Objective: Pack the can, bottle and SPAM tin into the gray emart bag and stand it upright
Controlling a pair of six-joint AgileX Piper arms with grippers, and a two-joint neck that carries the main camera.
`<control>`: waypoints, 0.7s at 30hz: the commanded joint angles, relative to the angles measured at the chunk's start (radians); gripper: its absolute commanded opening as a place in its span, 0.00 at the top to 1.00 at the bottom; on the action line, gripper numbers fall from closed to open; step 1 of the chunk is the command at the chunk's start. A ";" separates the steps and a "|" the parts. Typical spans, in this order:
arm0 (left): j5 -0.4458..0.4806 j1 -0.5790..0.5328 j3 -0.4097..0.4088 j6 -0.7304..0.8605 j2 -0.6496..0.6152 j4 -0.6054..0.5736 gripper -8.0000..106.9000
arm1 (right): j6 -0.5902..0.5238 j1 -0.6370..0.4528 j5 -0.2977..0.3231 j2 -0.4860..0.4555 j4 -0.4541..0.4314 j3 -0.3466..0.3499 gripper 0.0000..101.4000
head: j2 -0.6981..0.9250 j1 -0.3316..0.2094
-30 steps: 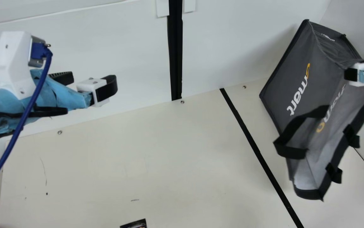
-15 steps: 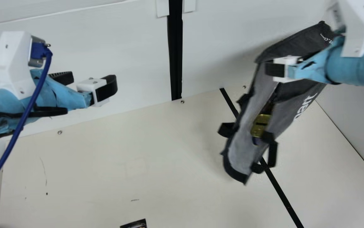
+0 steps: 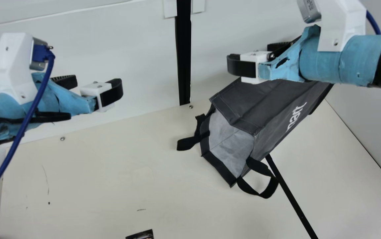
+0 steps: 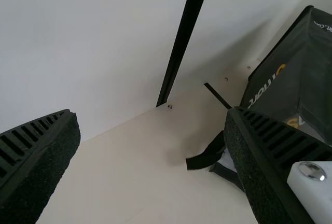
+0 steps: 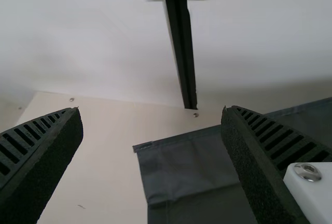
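Gray emart bag (image 3: 276,106) calls for gentle handling: left claw (image 4: 151,112) is wide open, empty; rightward, the bag's stiffer-looking rim (image 3: 218,170) seems the best hold, its soft body tilted over the tabletop (image 3: 94,172), right claw (image 5: 151,108) gaping empty above.

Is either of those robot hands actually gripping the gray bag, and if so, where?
No, nothing is held: the left gripper and right gripper are both wide open, neither clamping the gray bag.

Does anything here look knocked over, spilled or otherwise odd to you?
Yes: the gray bag, at the main view's right, looks tipped over rather than standing upright. Its open mouth faces sideways and its black handles flop outward. I see no spill.
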 commanded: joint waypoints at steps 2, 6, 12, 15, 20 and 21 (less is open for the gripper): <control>0.000 0.000 0.000 0.000 0.000 0.000 0.15 | -0.009 0.001 0.001 -0.009 -0.022 -0.018 0.06 | -0.001 -0.021; 0.000 0.000 0.000 0.000 0.000 0.000 0.15 | -0.017 0.008 0.001 -0.029 -0.043 -0.027 0.06 | -0.001 -0.021; 0.000 0.000 0.000 0.000 0.000 0.000 0.15 | -0.030 0.012 0.001 -0.068 -0.067 -0.019 0.06 | -0.001 -0.021; 0.000 0.000 0.000 0.000 0.000 0.000 0.15 | -0.035 0.009 0.001 -0.091 -0.070 -0.005 0.06 | -0.001 -0.021; 0.000 0.000 0.000 0.000 0.000 0.000 0.15 | -0.049 -0.007 0.001 -0.132 -0.065 0.030 0.06 | -0.001 -0.021; 0.000 0.000 0.000 0.000 0.000 0.000 0.15 | -0.053 -0.011 0.001 -0.140 -0.063 0.040 0.06 | -0.001 -0.021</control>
